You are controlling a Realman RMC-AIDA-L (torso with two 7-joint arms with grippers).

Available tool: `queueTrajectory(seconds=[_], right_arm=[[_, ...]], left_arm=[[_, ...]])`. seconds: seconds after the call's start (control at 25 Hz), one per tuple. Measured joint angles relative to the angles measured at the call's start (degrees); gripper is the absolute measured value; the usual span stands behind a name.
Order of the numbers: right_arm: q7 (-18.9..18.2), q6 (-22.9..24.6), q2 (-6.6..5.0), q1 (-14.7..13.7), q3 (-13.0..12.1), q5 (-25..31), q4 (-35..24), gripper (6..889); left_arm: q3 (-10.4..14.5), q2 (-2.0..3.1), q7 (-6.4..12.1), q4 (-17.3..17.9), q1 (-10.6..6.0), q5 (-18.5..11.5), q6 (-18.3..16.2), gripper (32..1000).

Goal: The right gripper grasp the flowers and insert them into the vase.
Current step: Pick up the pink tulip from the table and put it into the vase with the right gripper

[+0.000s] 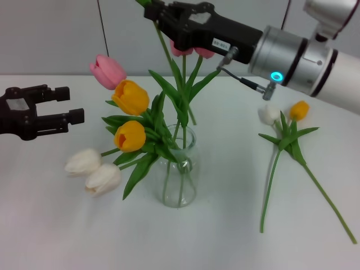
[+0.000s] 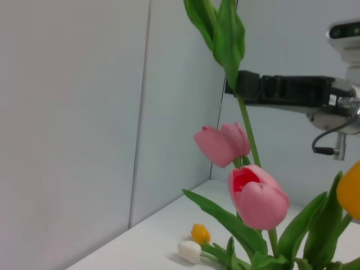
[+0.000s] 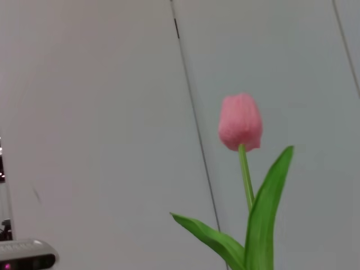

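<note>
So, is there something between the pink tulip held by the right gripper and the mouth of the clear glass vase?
Yes. The right gripper holds the pink tulip above the clear glass vase, whose neck is crowded with orange tulips and green leaves.

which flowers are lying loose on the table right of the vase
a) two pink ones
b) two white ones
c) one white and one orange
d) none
c: a white tulip and an orange tulip lie flat, stems crossing, right of the vase.
</note>
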Motion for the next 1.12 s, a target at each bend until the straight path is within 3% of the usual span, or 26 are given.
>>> queueTrajectory(seconds=[0.12, 0.44, 0.64, 1.12], right_arm=[[-0.12, 0.08, 0.00, 1.25, 0.09, 0.18, 0.20, 59], [0.20, -0.20, 0.00, 1.88, 0.43, 5.76, 3.37, 57], [0.43, -0.54, 0.00, 1.89, 0.31, 7.01, 6.72, 57], [-0.07, 0.06, 0.00, 2.89, -1.50, 6.56, 7.93, 57]], left_arm=[[-0.01, 0.09, -0.10, 0.00, -0.04, 0.02, -0.01, 774], [-0.02, 1.34, -1.40, -0.01, -0.43, 0.26, -0.02, 773], [-0.02, 1.38, -1.58, -0.01, -0.52, 0.08, -0.01, 774], [-0.02, 1.04, -1.61, -0.01, -2.06, 0.09, -0.01, 773]])
